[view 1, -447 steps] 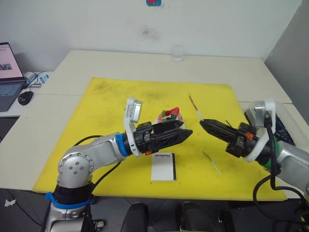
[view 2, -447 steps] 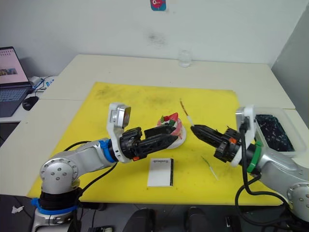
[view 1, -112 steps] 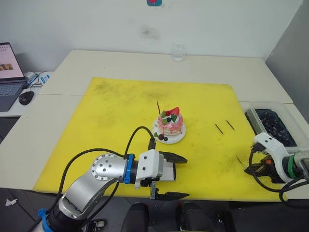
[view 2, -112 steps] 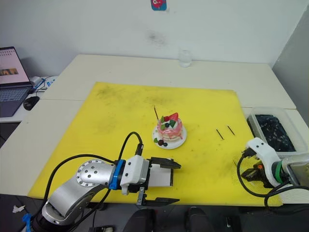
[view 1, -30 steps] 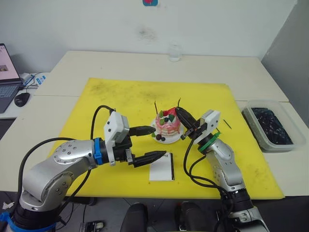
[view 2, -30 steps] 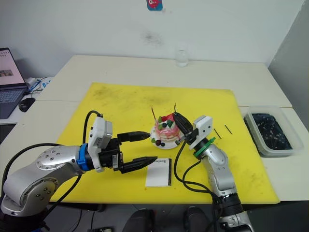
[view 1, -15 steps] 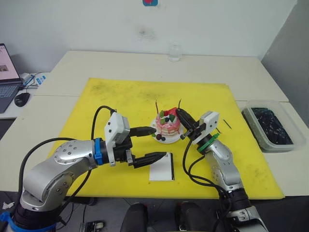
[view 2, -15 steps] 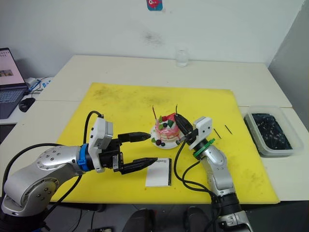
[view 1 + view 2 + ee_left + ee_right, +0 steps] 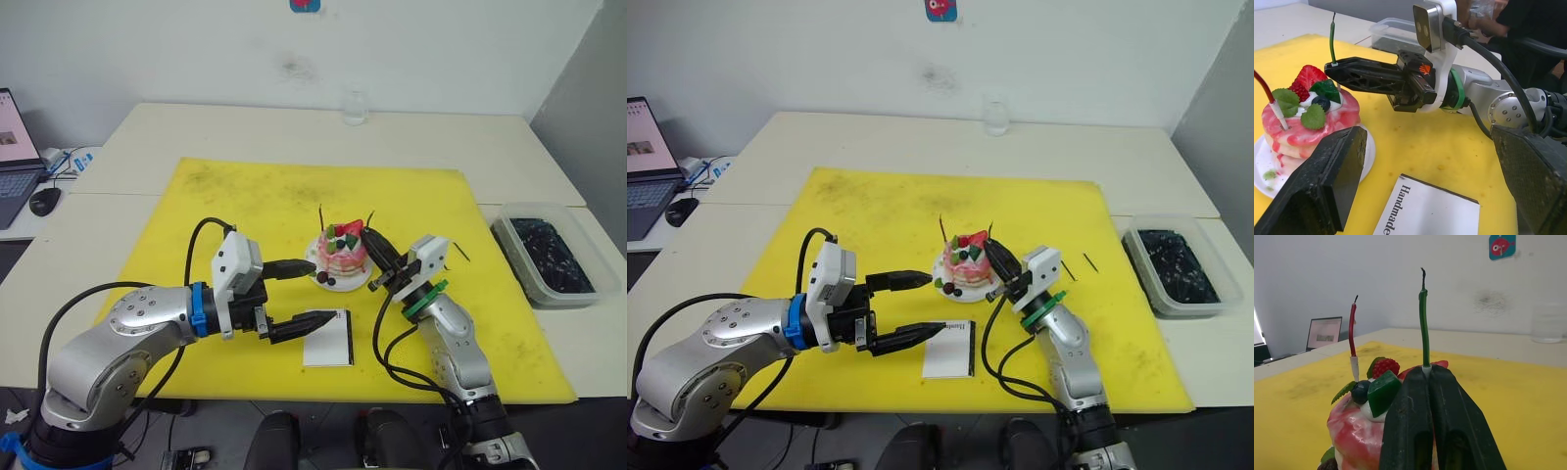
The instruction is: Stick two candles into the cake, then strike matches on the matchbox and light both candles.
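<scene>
Now, with my right tool (image 9: 1423,377) clamped on the green candle (image 9: 1423,328) at the cake's (image 9: 343,257) 3 o'clock, I'd press straight down, left tool (image 9: 300,296) wide.

Yellow mat (image 9: 245,211), laptop (image 9: 15,147), glass (image 9: 354,107), bin (image 9: 552,257).

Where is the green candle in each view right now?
Left eye view: green candle at the cake's right edge, in the right gripper.
Right eye view: same spot.
Left wrist view: upright beside the strawberry.
Right wrist view: centre, rising from that gripper.
Shared landmark: the cake.
</scene>
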Robot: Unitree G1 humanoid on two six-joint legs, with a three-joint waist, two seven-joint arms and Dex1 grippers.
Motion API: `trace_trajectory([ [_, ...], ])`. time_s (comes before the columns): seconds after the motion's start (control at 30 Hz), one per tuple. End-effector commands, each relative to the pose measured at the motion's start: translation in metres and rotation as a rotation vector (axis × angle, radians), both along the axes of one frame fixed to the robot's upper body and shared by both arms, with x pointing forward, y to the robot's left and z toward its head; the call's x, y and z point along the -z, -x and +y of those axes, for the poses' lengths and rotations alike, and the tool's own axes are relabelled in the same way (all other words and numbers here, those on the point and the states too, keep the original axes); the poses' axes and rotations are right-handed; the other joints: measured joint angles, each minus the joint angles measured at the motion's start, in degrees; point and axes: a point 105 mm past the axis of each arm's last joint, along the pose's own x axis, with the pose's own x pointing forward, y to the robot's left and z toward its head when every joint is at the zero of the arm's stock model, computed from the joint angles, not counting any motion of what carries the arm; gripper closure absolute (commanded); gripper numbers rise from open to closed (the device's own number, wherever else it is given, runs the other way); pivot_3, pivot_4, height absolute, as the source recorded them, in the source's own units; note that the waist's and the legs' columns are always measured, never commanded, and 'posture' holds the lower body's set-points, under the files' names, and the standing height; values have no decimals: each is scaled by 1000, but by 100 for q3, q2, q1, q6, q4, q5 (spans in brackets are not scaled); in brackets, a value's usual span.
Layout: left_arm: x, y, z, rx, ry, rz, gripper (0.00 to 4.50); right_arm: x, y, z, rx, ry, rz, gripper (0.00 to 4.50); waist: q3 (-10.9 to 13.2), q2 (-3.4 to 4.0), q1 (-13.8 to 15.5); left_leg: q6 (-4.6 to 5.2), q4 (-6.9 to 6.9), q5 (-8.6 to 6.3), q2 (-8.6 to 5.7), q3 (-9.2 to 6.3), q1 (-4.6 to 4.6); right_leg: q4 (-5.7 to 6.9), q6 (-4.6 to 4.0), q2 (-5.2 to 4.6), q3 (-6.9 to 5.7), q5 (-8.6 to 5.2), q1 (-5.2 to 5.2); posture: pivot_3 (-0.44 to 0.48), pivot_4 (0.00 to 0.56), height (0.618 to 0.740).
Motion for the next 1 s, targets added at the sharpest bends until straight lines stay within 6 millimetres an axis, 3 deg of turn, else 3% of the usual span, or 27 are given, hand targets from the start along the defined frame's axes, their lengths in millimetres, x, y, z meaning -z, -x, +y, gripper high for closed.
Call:
trace_trajectory([
  [0.03,-7,1,-4,21,10,-40,0,-6,2,4,0,4,-33,4454,0,0,0,0,0,0,0,0,0,0,0,0,0,0,0,0,150,740],
  [0.5,-6,2,-5,21,10,-42,0,3,0,8,-13,-12,8,4454,0,0,0,0,0,0,1,-1,1,0,0,0,0,0,0,0,150,740],
  [0.6,-6,2,-5,23,10,-42,0,-7,0,4,-9,-38,-14,3814,0,0,0,0,0,0,1,0,1,0,0,0,0,0,0,0,150,740],
  [0.87,-4,1,-7,19,7,-49,0,-34,5,-10,0,-56,-66,930,0,0,0,0,0,0,0,0,0,0,0,0,0,0,0,0,150,740],
  [1.0,-3,-2,-5,-1,-3,-52,0,-42,11,-18,-3,-33,-70,930,0,1,1,0,-1,0,0,0,0,0,0,0,0,0,0,0,150,740],
])
